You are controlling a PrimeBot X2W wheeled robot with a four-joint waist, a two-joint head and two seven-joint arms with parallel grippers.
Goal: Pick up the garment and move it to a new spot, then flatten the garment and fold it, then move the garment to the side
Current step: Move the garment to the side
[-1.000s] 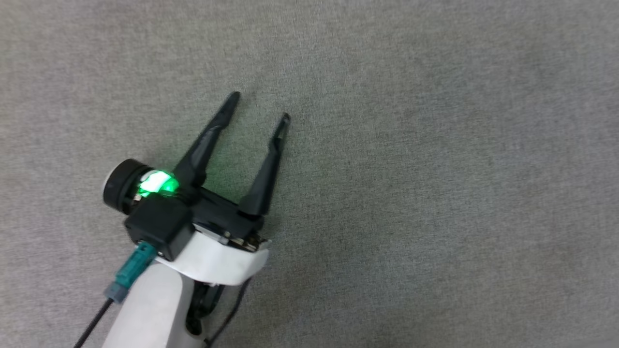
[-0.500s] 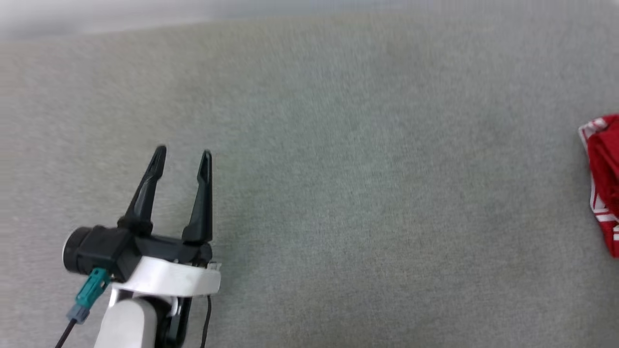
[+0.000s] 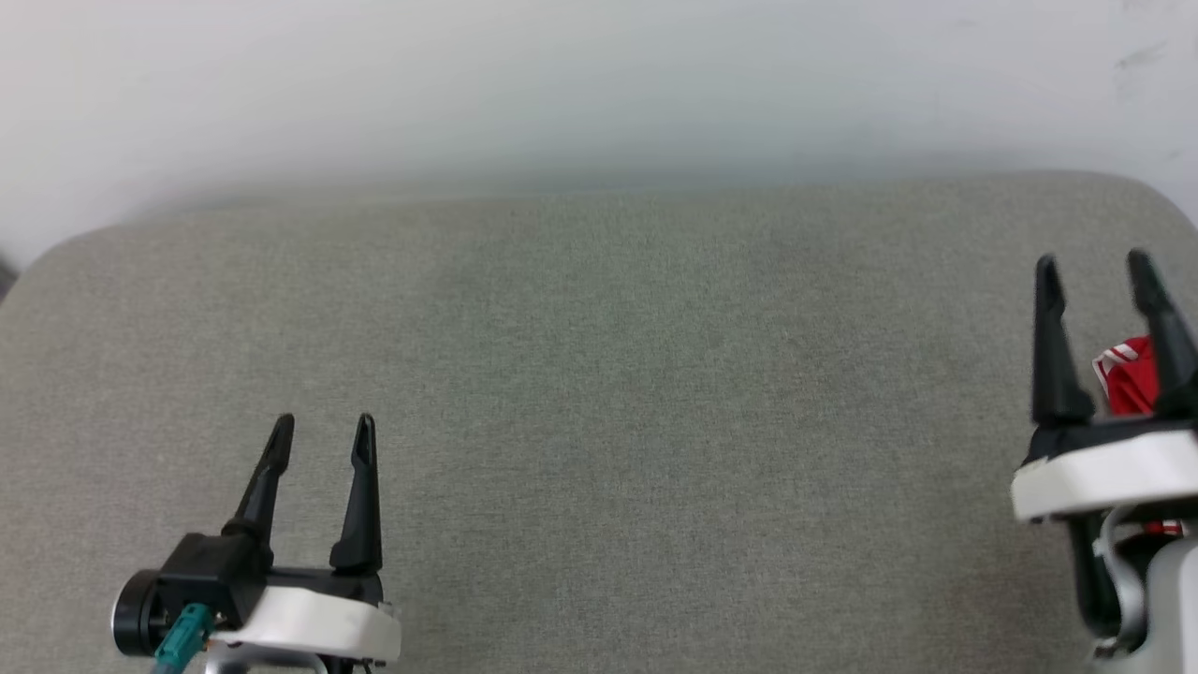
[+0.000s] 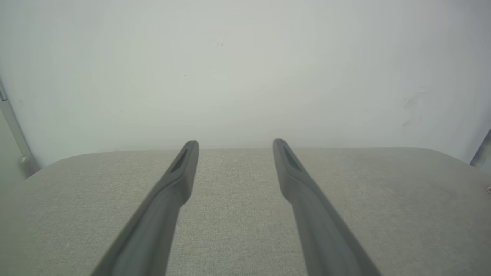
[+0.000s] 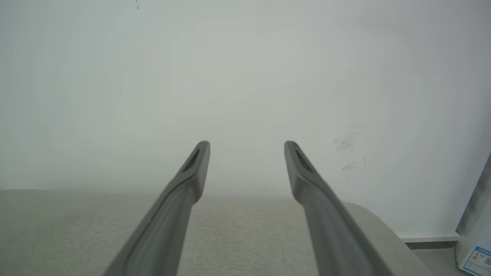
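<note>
The left end effector (image 3: pixel 324 423) is at the lower left over the grey fabric-covered surface (image 3: pixel 608 356). Its two dark fingers stand apart with nothing between them. The right end effector (image 3: pixel 1091 259) is at the right edge, its fingers also apart and holding nothing. The red garment (image 3: pixel 1128 376) with white stripe trim lies bunched on the surface at the far right, mostly hidden by the right end effector. A pale wall (image 3: pixel 562 84) stands behind.
</note>
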